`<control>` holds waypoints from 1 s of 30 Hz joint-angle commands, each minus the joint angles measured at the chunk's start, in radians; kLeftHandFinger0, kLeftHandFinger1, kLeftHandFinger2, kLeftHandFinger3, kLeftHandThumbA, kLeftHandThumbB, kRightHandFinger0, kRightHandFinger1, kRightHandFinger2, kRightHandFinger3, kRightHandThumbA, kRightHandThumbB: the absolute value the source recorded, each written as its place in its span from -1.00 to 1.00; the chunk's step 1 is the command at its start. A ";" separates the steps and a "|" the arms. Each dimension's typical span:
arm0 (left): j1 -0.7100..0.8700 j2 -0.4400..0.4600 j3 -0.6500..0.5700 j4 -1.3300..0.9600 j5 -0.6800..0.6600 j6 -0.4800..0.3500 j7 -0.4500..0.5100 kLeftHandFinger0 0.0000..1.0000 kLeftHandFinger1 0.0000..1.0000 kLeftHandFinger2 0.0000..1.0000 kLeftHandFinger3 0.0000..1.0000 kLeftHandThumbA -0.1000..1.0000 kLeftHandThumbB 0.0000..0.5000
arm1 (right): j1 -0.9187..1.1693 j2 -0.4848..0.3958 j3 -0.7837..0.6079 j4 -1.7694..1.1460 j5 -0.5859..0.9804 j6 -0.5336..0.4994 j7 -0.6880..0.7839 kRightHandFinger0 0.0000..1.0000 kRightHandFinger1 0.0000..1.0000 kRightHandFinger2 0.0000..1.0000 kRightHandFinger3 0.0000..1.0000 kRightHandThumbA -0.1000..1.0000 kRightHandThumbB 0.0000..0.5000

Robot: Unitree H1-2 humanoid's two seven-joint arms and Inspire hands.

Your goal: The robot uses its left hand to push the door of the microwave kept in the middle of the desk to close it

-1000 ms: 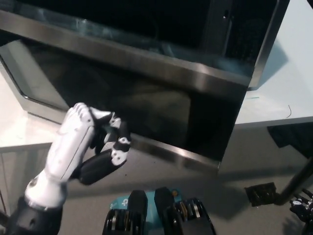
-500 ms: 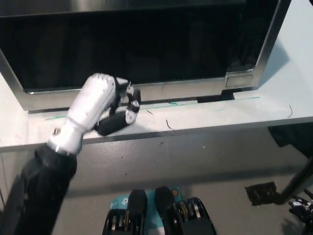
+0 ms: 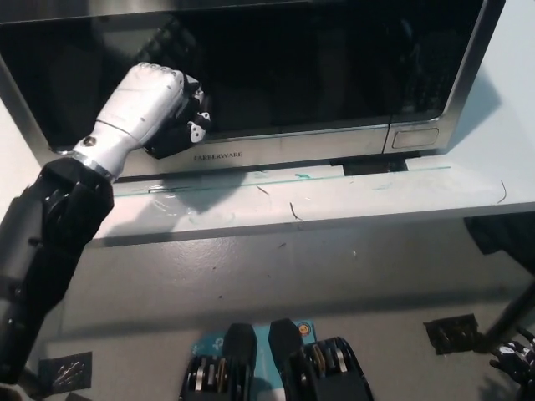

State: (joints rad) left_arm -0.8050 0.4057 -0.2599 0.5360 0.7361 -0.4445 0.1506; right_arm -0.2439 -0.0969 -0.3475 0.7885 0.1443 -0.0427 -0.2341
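Observation:
The microwave [image 3: 401,138] stands on the white desk [image 3: 334,196], filling the top of the head view. Its dark glass door [image 3: 292,71] lies flush with the steel front and looks closed. My white left hand [image 3: 159,109] presses against the lower left part of the door, fingers curled inward and holding nothing. Its black forearm runs down to the lower left corner. My right hand shows only as a sliver at the bottom right corner [image 3: 514,359], too little to judge.
The desk's front edge [image 3: 292,225] runs across the middle of the picture, with grey floor below it. A small dark plate [image 3: 451,332] lies on the floor at the lower right.
The door swung from partly open to flush against the microwave front. My left hand followed it up and forward onto the glass. The camera view barely shifted.

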 commanded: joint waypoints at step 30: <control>0.535 -0.042 0.225 -0.845 -0.244 0.041 0.073 -1.00 -1.00 -1.00 -0.61 -1.00 -0.55 | -0.004 -0.008 -0.001 -0.026 0.018 -0.028 0.007 0.12 0.07 0.23 0.58 -1.00 -1.00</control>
State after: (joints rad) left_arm -0.4238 0.3474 -0.1174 -0.0144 0.6884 -0.4152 0.2332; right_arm -0.2319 -0.0919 -0.3477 0.7742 0.1459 -0.0359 -0.2344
